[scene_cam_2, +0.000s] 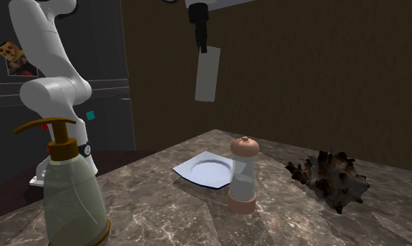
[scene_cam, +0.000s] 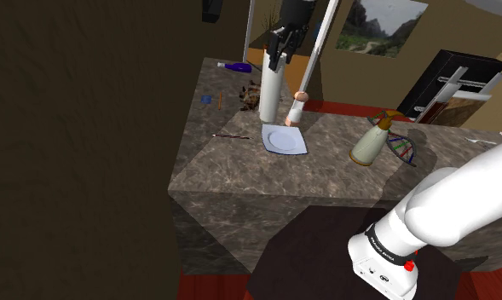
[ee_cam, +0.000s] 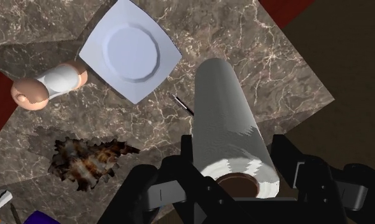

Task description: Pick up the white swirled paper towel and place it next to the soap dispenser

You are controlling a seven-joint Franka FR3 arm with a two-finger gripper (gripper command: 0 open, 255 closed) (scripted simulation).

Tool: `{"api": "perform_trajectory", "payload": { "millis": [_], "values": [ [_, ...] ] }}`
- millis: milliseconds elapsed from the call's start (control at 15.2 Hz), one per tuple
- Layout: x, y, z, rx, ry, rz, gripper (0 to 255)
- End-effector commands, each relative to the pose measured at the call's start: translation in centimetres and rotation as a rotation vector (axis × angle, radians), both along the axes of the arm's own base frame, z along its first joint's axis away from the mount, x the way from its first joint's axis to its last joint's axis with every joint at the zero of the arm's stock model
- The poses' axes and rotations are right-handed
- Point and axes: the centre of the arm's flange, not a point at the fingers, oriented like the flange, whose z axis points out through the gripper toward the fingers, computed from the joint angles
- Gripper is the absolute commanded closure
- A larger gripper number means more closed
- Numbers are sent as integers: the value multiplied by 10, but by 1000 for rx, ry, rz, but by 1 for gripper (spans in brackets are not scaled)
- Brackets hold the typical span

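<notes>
Above the counter: a pale grey, ribbed paper towel roll [scene_cam: 272, 77] [scene_cam_2: 206, 75] [ee_cam: 233, 127] hangs in the air, clear of the surface and nearly upright.
Gripper: the all-black two-finger gripper [scene_cam: 278, 56] [scene_cam_2: 203, 46] [ee_cam: 237, 159] holds the roll by its upper end.
Fingers: one on each side of the roll, pinching it between them; in the wrist view the brown cardboard core sits just by the hand, and the roll runs away from the fingers toward the counter.
Counter: a brown-grey veined marble top [scene_cam: 240, 170] [scene_cam_2: 281, 216] [ee_cam: 243, 38].
Plate: a square white plate with a round well [scene_cam: 285, 139] [scene_cam_2: 206, 171] [ee_cam: 130, 51] lies flat on the marble, below and just to one side of the roll's lower end.
Mill: a white mill with a tan knob and base [scene_cam: 297, 106] [scene_cam_2: 243, 175] [ee_cam: 49, 86] stands upright just beside the plate.
Soap dispenser: a translucent bottle with a brown and gold pump [scene_cam: 370, 143] [scene_cam_2: 71, 192] stands on the marble, well apart from the roll and toward the shoulder view's right.
Spiky object: a dark brown jagged lump [scene_cam: 251, 95] [scene_cam_2: 330, 176] [ee_cam: 87, 159] rests near the mill.
Stick: a thin dark stick [scene_cam: 230, 135] [ee_cam: 183, 105] lies on the marble beside the plate.
</notes>
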Motion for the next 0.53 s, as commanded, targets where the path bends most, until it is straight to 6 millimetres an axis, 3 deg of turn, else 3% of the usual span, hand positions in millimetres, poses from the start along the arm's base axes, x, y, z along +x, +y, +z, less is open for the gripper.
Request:
{"api": "perform_trajectory", "payload": {
  "millis": [0,462],
  "values": [
    [0,0,11,0,0,0,255],
    [0,0,48,0,0,0,255]
  ]
}}
